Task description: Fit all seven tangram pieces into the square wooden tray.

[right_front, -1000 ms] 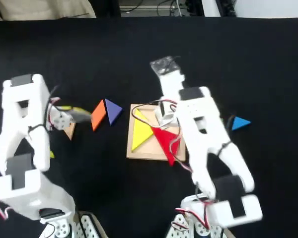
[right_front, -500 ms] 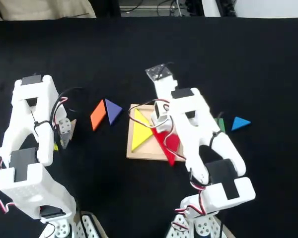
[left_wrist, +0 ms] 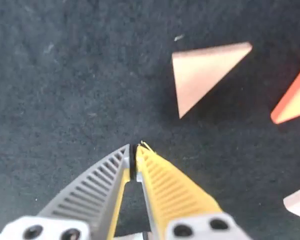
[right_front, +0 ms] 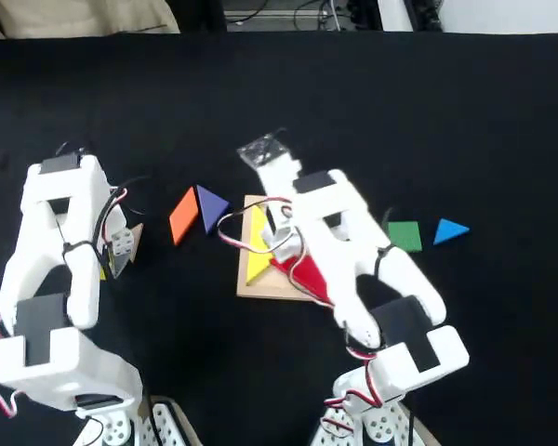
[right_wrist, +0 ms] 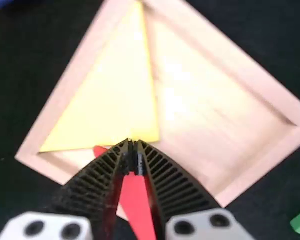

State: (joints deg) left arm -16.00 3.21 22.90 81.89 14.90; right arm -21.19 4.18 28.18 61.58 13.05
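Right tool (right_wrist: 132,146) leftward with red triangle (right_wrist: 137,205)

tray (right_wrist: 215,115): smooth bare wood | table cover (left_wrist: 65,75): matt fuzzy cloth

**A:** Tray and contents?
**B:** Square wooden tray (right_front: 249,289), pale unpainted wood. Inside it: yellow triangle (right_front: 258,253). Across its near side: red triangle (right_front: 312,276).
**A:** Left of the tray?
**B:** Violet-blue triangle (right_front: 211,206); orange parallelogram (right_front: 183,215); tan triangle (left_wrist: 202,70), bare-wood tone.
**A:** Right of the tray?
**B:** Green square (right_front: 405,235); light blue triangle (right_front: 451,230).
**A:** Equipment?
**B:** Table cloth (right_front: 465,111), plain black. Left arm (right_front: 46,251) and right arm (right_front: 353,242), white with black blocks. Left gripper (left_wrist: 135,152): one ribbed finger grey, one yellow. Right gripper (right_wrist: 132,147): both ribbed fingers black.
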